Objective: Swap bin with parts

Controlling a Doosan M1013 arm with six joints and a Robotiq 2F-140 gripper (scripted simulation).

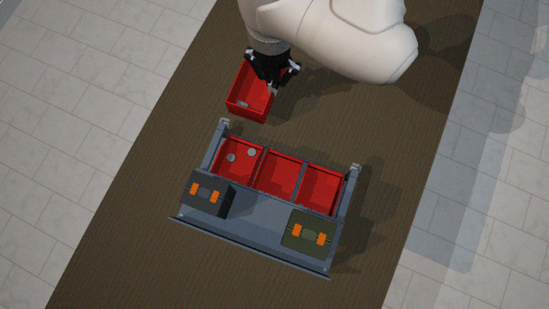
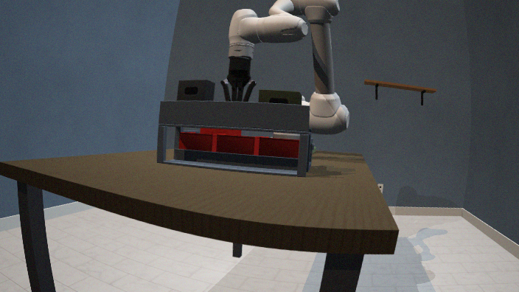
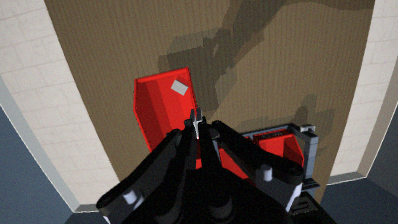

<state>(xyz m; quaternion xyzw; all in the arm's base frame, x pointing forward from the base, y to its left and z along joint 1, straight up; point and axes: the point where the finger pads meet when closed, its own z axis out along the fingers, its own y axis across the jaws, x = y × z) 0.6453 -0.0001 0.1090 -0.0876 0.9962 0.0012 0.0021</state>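
On the arm's side of the shelf point(image 1: 260, 219), near the end that carried the black case point(image 1: 207, 193), the bin with the parts point(image 1: 249, 90) sat apart from the frame, over the counter point(image 1: 390, 136). I could not tell whether it touched down. My tool point(image 1: 273, 89) was pressed nearly together, pinching that bin's thin side wall from above. The bin's mouth faced up, its long axis ran from the arm toward the shelf, and one grey part point(image 1: 242, 104) lay at the shelf-side end and another at the arm-side end. I could not tell which end was the open front. All three shelf slots looked filled, so I judged no gap existed yet. To do this well, I had to keep the bin level and move slowly, since a one-wall pinch lets it swing.
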